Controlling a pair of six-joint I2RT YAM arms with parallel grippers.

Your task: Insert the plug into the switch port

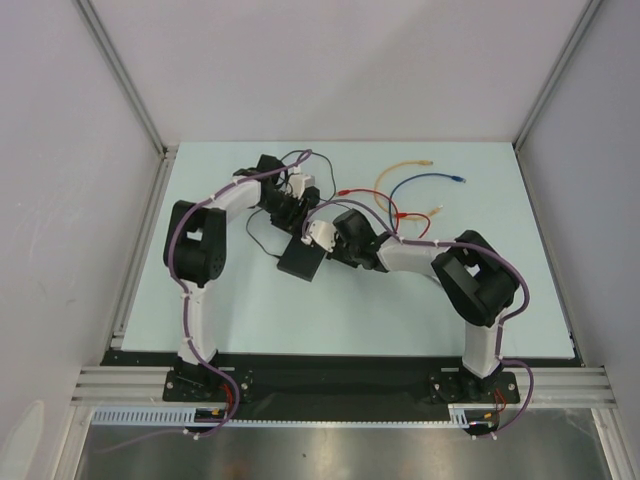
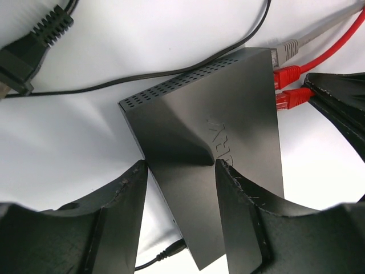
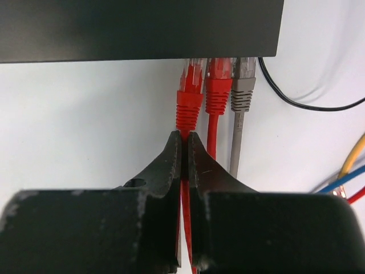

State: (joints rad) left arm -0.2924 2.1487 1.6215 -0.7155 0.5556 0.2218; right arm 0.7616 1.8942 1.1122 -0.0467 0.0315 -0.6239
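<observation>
The black switch box [image 2: 217,131] lies on the white table, with its corner between my left gripper's [image 2: 181,165] fingers, which are part open. Its port edge [image 3: 228,57] faces my right gripper [image 3: 183,134]. That gripper is shut on a red cable just behind its red plug [image 3: 189,103]. The plug's clear tip is at the port edge, beside a second red plug [image 3: 219,85] and a grey plug [image 3: 242,91] that sit in ports. In the top view the switch [image 1: 300,262] lies between my left gripper [image 1: 290,214] and right gripper [image 1: 320,243].
A black power adapter [image 2: 25,43] lies to the far left, and its thin black cord [image 2: 188,65] runs behind the switch. Loose yellow [image 1: 400,168], blue [image 1: 430,180] and red [image 1: 365,195] cables lie at the back right. Frame rails border the table.
</observation>
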